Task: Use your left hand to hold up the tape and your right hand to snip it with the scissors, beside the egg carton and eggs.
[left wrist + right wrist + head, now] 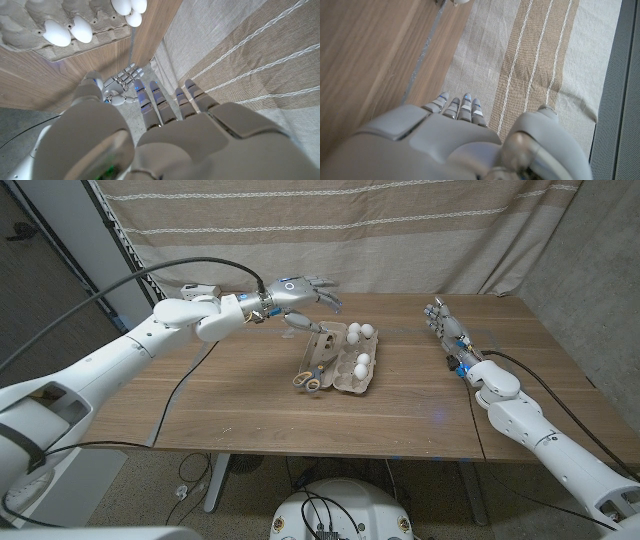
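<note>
Wooden counter (250, 415) with a seam running front to back toward its right end. Around the middle, nearer the far edge, sits an open cardboard egg carton (351, 375) with white eggs (362, 364) in it. Scissors (310, 372) with tan handles lie touching the carton's left side.

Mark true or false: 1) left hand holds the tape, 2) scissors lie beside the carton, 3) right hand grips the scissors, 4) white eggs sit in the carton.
1) False. The left hand hangs above the table, fingers apart, holding nothing.
2) True. The orange-handled scissors lie against the beige cardboard egg carton, on its left.
3) False. The right hand holds nothing, far from the scissors.
4) True. White eggs sit in the carton.
</note>
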### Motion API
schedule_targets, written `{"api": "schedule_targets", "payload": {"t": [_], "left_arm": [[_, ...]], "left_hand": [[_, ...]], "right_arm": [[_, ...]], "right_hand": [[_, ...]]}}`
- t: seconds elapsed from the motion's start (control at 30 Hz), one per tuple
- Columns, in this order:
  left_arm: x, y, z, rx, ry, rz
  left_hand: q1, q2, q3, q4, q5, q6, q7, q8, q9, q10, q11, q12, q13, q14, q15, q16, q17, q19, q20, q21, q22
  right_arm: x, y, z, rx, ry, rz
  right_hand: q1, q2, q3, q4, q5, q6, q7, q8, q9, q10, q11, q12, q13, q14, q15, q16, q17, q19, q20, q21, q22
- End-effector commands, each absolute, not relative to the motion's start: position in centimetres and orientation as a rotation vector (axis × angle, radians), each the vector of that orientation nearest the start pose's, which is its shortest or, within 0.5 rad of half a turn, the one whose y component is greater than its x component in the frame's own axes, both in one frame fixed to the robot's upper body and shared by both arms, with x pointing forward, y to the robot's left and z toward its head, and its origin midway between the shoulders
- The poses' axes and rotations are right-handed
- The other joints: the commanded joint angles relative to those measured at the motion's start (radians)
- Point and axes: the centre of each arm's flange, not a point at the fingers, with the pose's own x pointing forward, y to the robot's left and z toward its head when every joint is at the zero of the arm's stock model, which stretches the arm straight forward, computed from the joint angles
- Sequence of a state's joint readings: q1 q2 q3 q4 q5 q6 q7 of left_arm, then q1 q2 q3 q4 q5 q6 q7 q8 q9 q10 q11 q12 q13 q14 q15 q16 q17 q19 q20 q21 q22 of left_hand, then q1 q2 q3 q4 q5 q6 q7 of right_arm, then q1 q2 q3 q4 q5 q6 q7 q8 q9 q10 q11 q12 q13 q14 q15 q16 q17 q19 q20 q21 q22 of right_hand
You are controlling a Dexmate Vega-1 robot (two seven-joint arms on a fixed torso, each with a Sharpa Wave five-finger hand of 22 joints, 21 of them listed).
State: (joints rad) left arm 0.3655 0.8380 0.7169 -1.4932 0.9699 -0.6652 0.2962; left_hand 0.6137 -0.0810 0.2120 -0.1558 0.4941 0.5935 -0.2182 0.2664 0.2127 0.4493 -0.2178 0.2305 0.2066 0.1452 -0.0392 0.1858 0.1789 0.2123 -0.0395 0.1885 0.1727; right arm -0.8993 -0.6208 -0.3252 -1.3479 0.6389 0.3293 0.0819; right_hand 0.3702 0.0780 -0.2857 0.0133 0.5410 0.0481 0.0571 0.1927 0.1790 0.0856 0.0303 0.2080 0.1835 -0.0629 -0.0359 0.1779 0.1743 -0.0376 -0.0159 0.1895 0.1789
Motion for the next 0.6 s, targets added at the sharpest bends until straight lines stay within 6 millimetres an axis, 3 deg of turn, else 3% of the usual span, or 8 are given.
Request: {"api": "schedule_targets", "payload": {"t": [0.03, 0.6], "left_arm": [[56.09, 17.66, 12.46, 1.987, -1.457, -0.261], [56.0, 17.34, 13.1, 2.065, -1.463, -0.295]], "left_hand": [[0.016, -0.005, 0.011, 0.002, 0.009, 0.016, -0.001, 0.007, 0.003, 0.016, 0.004, 0.006, 0.004, 0.01, -0.176, 0.003, 0.002, 0.007, -0.15, 0.004, 0.001], [0.042, -0.008, 0.023, 0.006, 0.013, -0.019, -0.003, -0.02, 0.0, 0.107, 0.003, 0.032, 0.021, 0.05, -0.176, 0.013, 0.005, 0.01, -0.151, 0.004, 0.001]], "right_arm": [[62.86, -33.89, -2.55, -0.063, -0.627, 0.203], [62.9, -33.86, -2.74, -0.063, -0.619, 0.205]], "right_hand": [[0.005, 0.004, -0.004, -0.007, 0.007, -0.001, -0.003, 0.0, 0.004, 0.002, -0.004, 0.005, 0.002, -0.006, -0.01, 0.002, 0.003, -0.009, 0.003, 0.003, 0.002], [0.006, 0.005, -0.004, -0.007, 0.007, -0.001, -0.005, 0.0, 0.004, 0.0, -0.003, 0.004, 0.002, -0.006, -0.01, 0.002, 0.003, -0.009, 0.004, 0.004, 0.001]]}}
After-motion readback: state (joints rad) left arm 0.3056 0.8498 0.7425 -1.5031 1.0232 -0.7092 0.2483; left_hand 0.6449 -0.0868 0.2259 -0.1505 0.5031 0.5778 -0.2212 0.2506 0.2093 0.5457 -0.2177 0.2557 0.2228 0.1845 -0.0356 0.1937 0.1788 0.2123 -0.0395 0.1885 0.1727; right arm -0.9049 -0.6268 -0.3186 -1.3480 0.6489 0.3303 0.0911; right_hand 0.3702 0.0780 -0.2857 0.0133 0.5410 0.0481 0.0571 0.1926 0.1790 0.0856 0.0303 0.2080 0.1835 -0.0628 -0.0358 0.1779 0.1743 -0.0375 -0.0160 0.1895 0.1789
